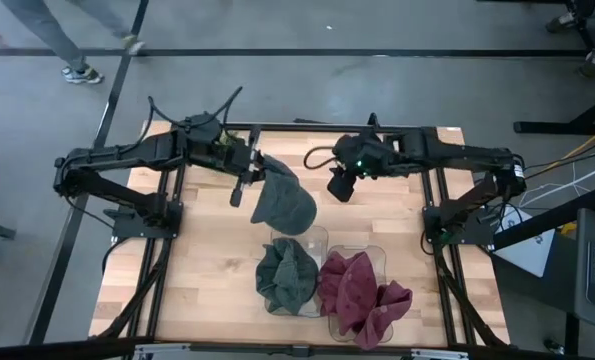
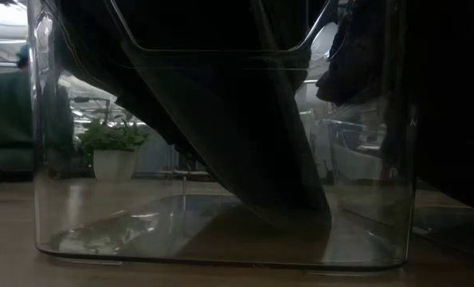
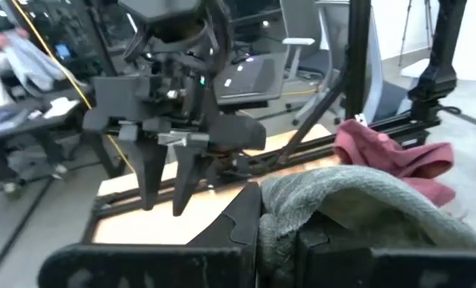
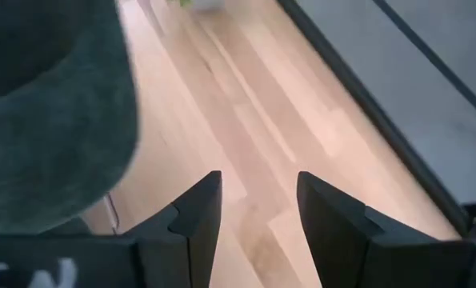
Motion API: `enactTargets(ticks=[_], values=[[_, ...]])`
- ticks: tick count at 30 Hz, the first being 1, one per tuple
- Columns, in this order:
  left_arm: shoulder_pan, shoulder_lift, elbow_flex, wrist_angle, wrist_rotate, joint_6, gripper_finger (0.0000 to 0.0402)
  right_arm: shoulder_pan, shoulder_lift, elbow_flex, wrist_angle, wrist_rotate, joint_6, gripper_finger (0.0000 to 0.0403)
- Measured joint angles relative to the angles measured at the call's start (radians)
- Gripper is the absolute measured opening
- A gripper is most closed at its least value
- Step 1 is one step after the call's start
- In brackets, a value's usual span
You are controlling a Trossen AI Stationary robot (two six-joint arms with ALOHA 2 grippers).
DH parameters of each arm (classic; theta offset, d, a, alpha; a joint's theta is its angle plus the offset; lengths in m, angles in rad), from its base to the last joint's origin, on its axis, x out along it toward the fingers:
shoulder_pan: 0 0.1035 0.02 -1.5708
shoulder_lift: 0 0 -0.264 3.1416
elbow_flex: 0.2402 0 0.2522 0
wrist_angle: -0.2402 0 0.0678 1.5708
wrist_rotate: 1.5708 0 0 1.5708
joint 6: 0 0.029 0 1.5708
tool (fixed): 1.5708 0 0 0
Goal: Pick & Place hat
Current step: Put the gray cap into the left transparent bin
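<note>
Two clear bins (image 1: 322, 238) draped with green hat (image 1: 287, 275) and red hat (image 1: 362, 295) block front centre; bare wooden table (image 1: 212, 255) left, right and rear open.

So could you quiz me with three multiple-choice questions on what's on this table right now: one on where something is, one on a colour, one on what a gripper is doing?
1. Where is the grey-green hat?
A. Hanging from the left gripper above the table
B. Flat on the floor
C. In the right gripper

2. What colour is the cloth in the right-hand clear bin?
A. Yellow
B. Dark red
C. White

3. What state is the right gripper in?
A. Shut on a bin
B. Shut on a hat
C. Open, empty

Answers: 1 A, the hat hangs from the left gripper's shut fingers. 2 B, dark red cloth spills over that bin. 3 C, bare wood shows between its fingers.
</note>
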Motion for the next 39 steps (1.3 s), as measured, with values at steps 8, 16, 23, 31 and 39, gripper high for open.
enactTargets(ticks=[8, 16, 23, 31, 39], values=[[-0.093, 0.024, 0.000, 0.013, -0.033, -0.059, 0.0014, 0.084, -0.005, -0.058, -0.012, 0.212, 0.147, 0.0163], [-0.228, 0.024, 0.000, 0.037, -0.144, -0.086, 0.0014, 0.121, -0.012, -0.056, 0.006, 0.068, 0.162, 0.0163], [-0.322, 0.024, 0.000, 0.059, -0.284, -0.135, 0.0014, 0.183, -0.071, -0.055, 0.014, -0.122, 0.116, 0.0163], [-0.344, 0.077, 0.002, 0.105, -0.506, -0.161, 0.0014, 0.257, -0.145, -0.055, 0.012, -0.075, -0.015, 0.0163], [-0.344, 0.182, 0.001, 0.126, -0.578, -0.146, 0.0014, 0.304, -0.152, -0.057, -0.001, -0.087, -0.133, 0.0163]])
